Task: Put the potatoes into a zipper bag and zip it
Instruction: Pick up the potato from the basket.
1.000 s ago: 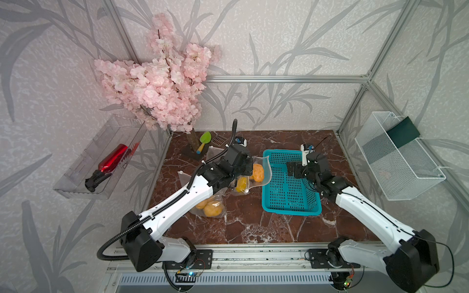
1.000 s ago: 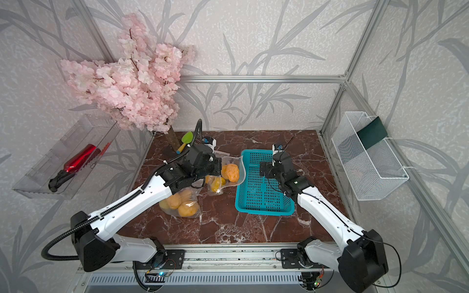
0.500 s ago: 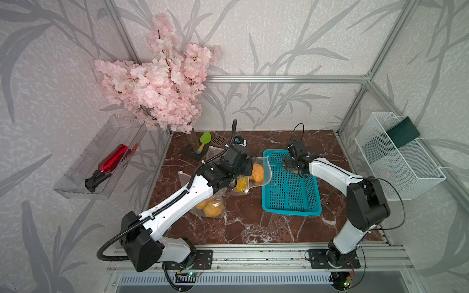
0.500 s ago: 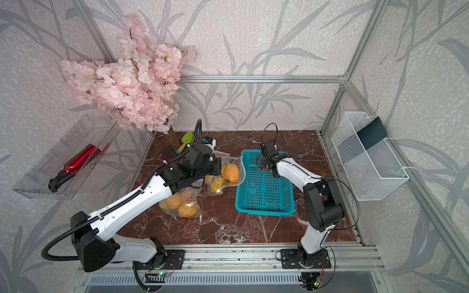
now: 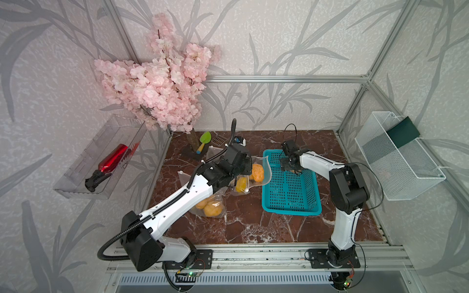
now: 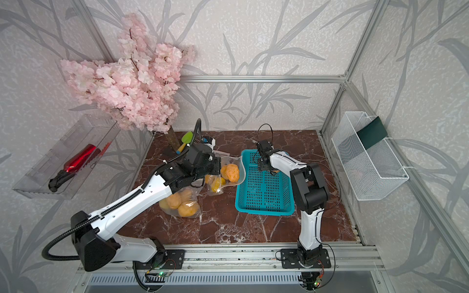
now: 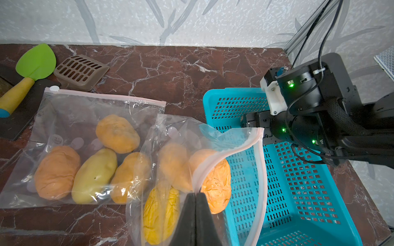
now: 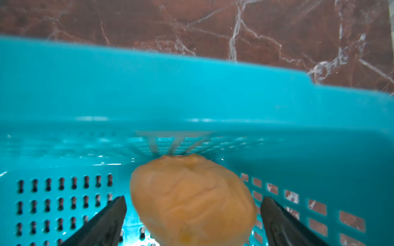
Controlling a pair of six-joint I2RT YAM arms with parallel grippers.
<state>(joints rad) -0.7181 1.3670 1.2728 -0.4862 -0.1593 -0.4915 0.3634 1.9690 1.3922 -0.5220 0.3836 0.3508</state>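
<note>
Mid-worktop: left gripper [image 7: 195, 194] pinches rim of open zipper bag [image 7: 259, 153] holding potatoes [image 7: 216, 187], beside basket's [image 7: 223, 91] left edge; right gripper [image 8: 193, 200] spread wide around loose potato [image 8: 187, 185] at basket's back wall. Second filled bag [image 7: 85, 110] nearer worktop's left edge.

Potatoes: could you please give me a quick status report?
Left gripper shut on open zipper bag rim. Right gripper open, straddling only potato in blue basket, not touching. Basket wall close behind potato; nothing else blocking.
</note>
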